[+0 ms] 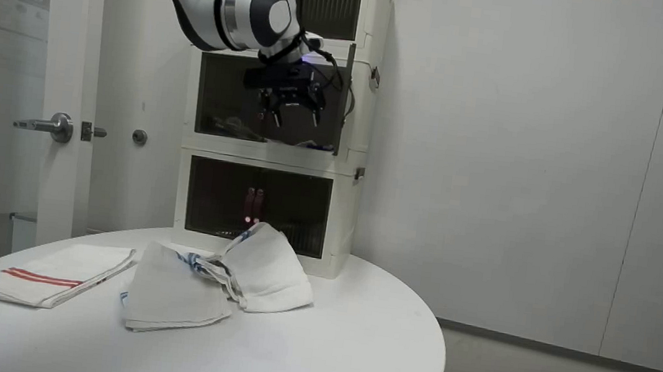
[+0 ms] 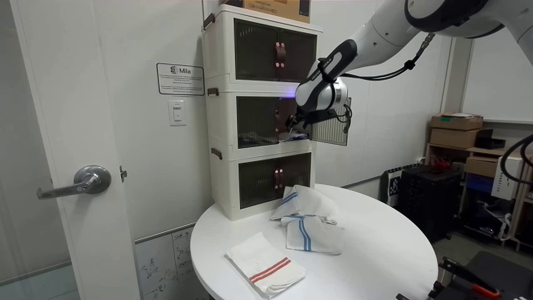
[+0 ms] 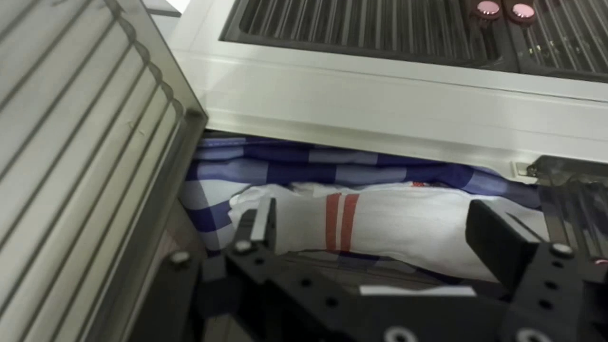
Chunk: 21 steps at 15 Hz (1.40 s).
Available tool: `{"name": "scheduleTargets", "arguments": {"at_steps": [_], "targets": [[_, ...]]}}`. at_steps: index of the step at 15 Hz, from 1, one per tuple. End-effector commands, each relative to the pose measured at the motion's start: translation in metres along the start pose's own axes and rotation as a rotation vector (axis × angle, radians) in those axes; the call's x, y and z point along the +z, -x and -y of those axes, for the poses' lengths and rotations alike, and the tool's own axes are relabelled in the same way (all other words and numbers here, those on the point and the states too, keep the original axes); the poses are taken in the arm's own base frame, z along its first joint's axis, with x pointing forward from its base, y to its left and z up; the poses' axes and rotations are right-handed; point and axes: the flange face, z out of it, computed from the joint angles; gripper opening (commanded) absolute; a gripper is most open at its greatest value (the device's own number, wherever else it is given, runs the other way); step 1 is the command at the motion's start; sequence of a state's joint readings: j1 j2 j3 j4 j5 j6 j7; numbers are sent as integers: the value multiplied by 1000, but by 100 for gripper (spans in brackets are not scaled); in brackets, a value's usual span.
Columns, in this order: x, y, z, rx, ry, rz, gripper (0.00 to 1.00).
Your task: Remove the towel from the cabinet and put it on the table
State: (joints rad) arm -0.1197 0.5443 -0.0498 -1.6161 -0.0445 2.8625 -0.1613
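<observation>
A folded white towel with two red stripes (image 3: 403,218) lies inside the cabinet's middle compartment, against a blue-and-white checked cloth (image 3: 304,173). Its white edge also shows in an exterior view (image 2: 286,136). My gripper (image 3: 377,225) is open and empty, its fingers spread across the towel's width in the wrist view; no contact is visible. In both exterior views the gripper (image 1: 297,118) (image 2: 292,124) is at the open middle compartment of the white cabinet (image 1: 344,212) (image 2: 225,183). The round white table (image 1: 362,352) (image 2: 374,254) stands below.
The open ribbed door (image 2: 331,129) stands close beside the gripper, also in the wrist view (image 3: 85,142). On the table lie a red-striped towel (image 1: 66,268) (image 2: 266,264) and two blue-striped cloths (image 1: 176,293) (image 1: 271,273). The compartment's other door (image 2: 256,121) is shut.
</observation>
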Motion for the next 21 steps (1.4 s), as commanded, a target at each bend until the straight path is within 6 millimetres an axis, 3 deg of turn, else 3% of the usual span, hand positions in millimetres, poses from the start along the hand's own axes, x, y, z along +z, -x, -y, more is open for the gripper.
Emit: {"name": "scheduleTargets", "arguments": {"at_steps": [1, 10, 21], "targets": [[13, -9, 0, -17, -6, -12, 100], [25, -32, 2, -248, 52, -11, 100], [53, -26, 1, -411, 116, 38, 100]]}}
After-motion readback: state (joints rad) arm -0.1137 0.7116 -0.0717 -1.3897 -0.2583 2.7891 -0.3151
